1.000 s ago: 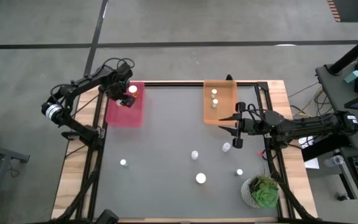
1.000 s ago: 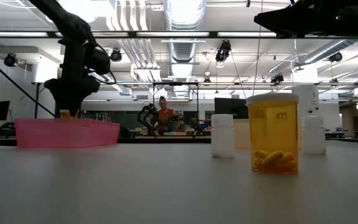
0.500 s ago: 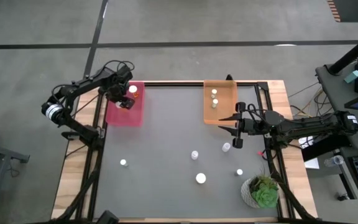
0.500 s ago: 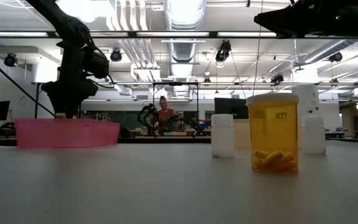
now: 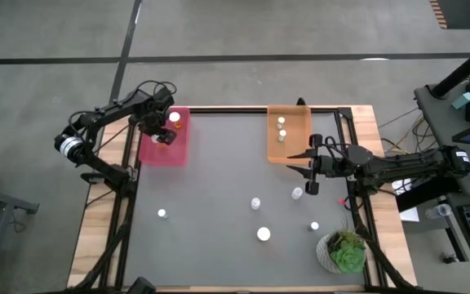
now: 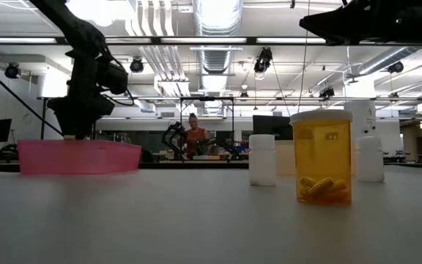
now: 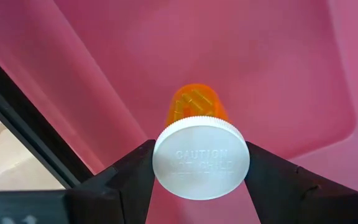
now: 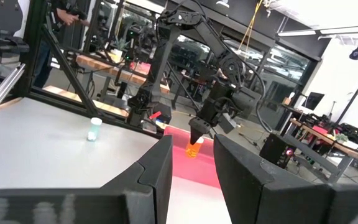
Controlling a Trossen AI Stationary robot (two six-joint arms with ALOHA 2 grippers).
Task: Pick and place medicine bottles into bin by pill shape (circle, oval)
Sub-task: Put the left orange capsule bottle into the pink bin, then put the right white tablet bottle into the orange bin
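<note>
The left pincer (image 7: 201, 180) is gripping an orange bottle (image 7: 196, 109) over the pink bin (image 7: 278, 68), its capsules showing only from the wrist, while the right pincer (image 8: 192, 163) is hanging narrow and empty.

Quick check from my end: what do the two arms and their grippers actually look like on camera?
Both arms are dark, slim and jointed. The left gripper has flat black fingers; the right gripper has broad black angular fingers. Black cables loop near the left wrist, and a pale band rings the left arm.

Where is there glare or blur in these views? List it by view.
Low view: bright ceiling lights blow out the top; the amber bottle is sharp. Left wrist view: the white cap is crisp and the pink bin evenly lit. Right wrist view: its own near fingers are soft, and the room behind is clear.
</note>
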